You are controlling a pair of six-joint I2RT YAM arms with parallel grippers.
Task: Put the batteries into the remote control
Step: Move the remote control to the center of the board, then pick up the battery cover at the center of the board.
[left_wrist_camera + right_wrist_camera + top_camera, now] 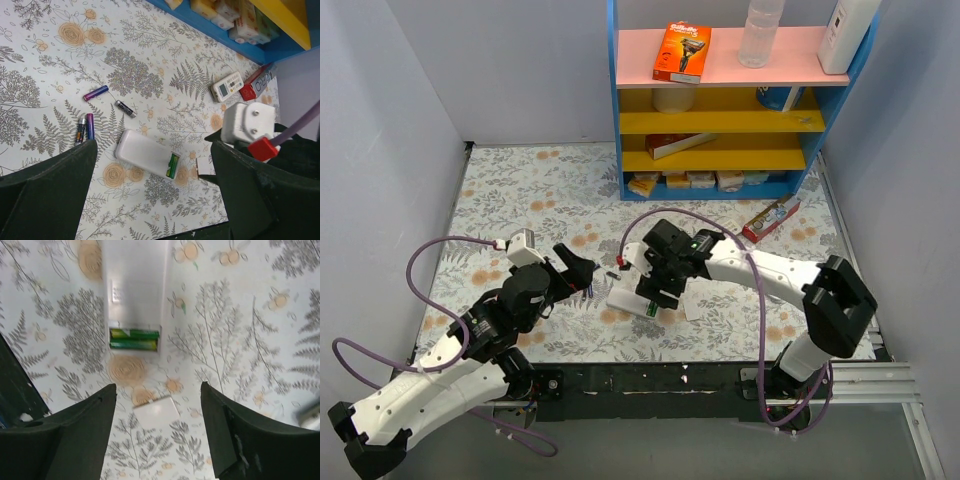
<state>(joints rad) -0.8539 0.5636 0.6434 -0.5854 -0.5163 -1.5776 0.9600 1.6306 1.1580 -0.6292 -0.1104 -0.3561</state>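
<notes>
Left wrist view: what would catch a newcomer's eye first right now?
The white remote control lies back-up in the middle of the floral table, green cells showing in its open end. Four loose batteries are scattered to its upper left, and a small white panel lies just past that open end.

In the right wrist view the remote [134,295] was blurry and cut off at the top edge. From above, the right gripper [656,290] hid part of it.
</notes>
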